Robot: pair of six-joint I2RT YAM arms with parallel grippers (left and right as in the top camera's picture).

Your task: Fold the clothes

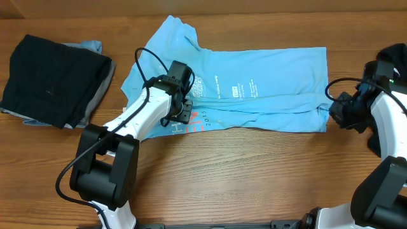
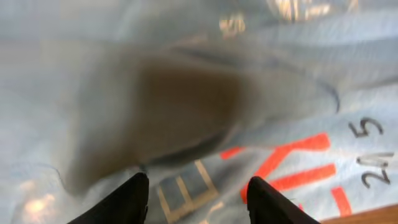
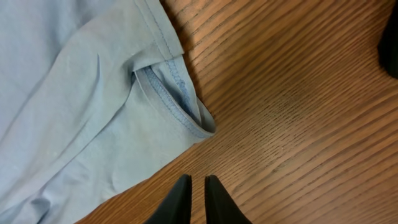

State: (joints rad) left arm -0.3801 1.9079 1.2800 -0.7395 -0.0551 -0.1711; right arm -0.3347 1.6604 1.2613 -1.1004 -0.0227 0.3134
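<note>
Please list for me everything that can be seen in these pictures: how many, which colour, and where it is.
T-shirt: one, light blue with white and red print, lying across the middle of the table.
black garment: one, black, folded, at the table's left end.
grey garment: one, grey, under the black garment, only its edge showing.
table: one, brown wood, under everything.
left arm: one, white and black, reaching over the T-shirt's print.
left gripper: one, black, open, above the lettering.
right arm: one, white and black, at the right edge.
right gripper: one, black, shut, over bare wood beside the T-shirt's hem.
</note>
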